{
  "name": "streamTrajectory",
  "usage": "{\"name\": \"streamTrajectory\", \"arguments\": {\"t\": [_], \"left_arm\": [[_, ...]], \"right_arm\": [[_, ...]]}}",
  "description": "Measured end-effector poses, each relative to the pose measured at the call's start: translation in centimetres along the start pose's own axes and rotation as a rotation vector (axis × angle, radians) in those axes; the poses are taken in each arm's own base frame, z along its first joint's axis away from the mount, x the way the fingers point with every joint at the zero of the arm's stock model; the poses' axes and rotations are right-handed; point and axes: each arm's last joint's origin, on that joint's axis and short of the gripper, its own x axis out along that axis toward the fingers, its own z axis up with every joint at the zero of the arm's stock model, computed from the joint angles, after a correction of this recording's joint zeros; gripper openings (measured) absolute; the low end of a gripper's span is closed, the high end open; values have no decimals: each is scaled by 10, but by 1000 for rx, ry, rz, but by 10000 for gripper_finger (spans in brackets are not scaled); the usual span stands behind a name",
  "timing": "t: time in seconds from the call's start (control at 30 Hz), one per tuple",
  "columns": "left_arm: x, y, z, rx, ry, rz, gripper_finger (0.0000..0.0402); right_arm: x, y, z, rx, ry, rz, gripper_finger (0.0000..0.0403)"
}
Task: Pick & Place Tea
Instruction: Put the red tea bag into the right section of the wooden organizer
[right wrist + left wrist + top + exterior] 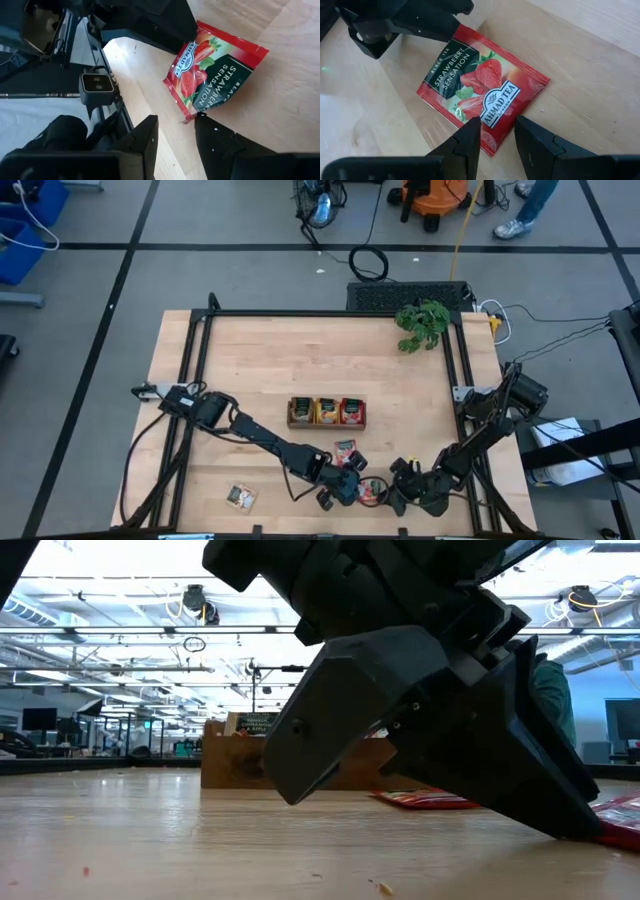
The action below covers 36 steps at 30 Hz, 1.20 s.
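your two pincers meet at the near edge of the table (260, 380), with a red strawberry tea sachet (482, 92) lying flat on the wood between them. your left pincer (497, 131) stands with its two dark fingers apart, their tips resting over one edge of that sachet and a strip of the packet showing in the gap; it is not clamped on anything. your right pincer (175, 127) faces it from the other side, its fingers likewise parted, one tip touching the sachet's corner and the other just beside it over bare wood. in the high view the two pincers sit close together with the sachet's red showing between them. a second red sachet (345, 452) lies just beyond your left pincer, toward the long brown tray (327, 412), which stands farther out at the middle of the table with green, orange and red packets in its three compartments. another sachet, pale cream (240, 497), lies well apart on your left arm's side, near the table's front edge. a leafy green plant (422, 325) sits at the far corner, well away from both pincers. in the low view the dark arm body fills most of the frame, with a red packet flat on the wood behind it and the tray farther back.
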Motion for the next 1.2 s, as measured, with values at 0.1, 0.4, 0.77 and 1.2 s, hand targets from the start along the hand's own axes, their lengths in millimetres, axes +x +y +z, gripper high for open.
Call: {"name": "streamTrajectory", "arguments": {"t": [0.1, 0.4, 0.77, 1.2], "left_arm": [[0, 0, 0, -3, -1, -1, 127], [1, 0, 0, -13, -16, -21, 127], [1, 0, -1, -36, -17, -26, 127], [1, -1, 0, -33, -22, -36, 127]], "right_arm": [[1, 0, 2, 9, -2, -3, 114], [6, -5, 13, 44, 24, -79, 114], [8, -7, 15, 127, 185, -138, 114], [13, -9, 27, 152, 186, -173, 114]]}}
